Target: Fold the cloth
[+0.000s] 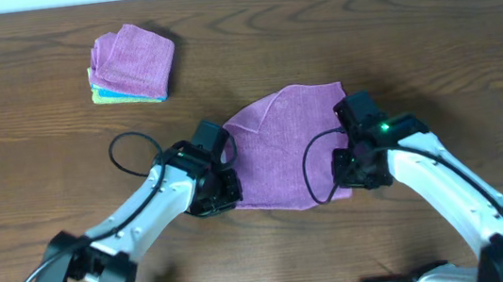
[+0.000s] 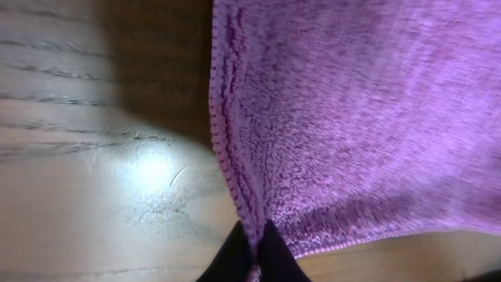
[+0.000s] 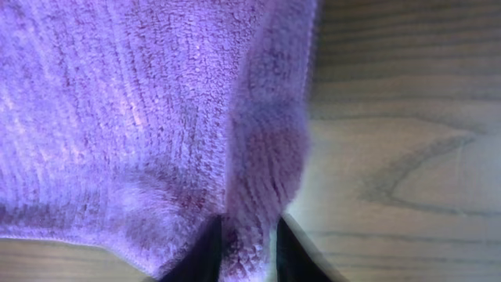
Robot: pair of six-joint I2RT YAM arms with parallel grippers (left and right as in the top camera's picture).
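The purple cloth (image 1: 285,147) lies on the table's middle, partly spread, its far edge bunched. My left gripper (image 1: 222,194) sits at the cloth's near left corner. In the left wrist view my left gripper (image 2: 256,244) is shut on the cloth (image 2: 352,110) at its hemmed corner. My right gripper (image 1: 349,175) sits at the near right corner. In the right wrist view my right gripper (image 3: 244,249) is partly open around a thick fold of the cloth (image 3: 133,102) at its right edge.
A stack of folded cloths (image 1: 132,65), purple on top with blue and yellow-green below, sits at the far left of the wooden table (image 1: 448,33). A black cable (image 1: 129,147) loops from the left arm.
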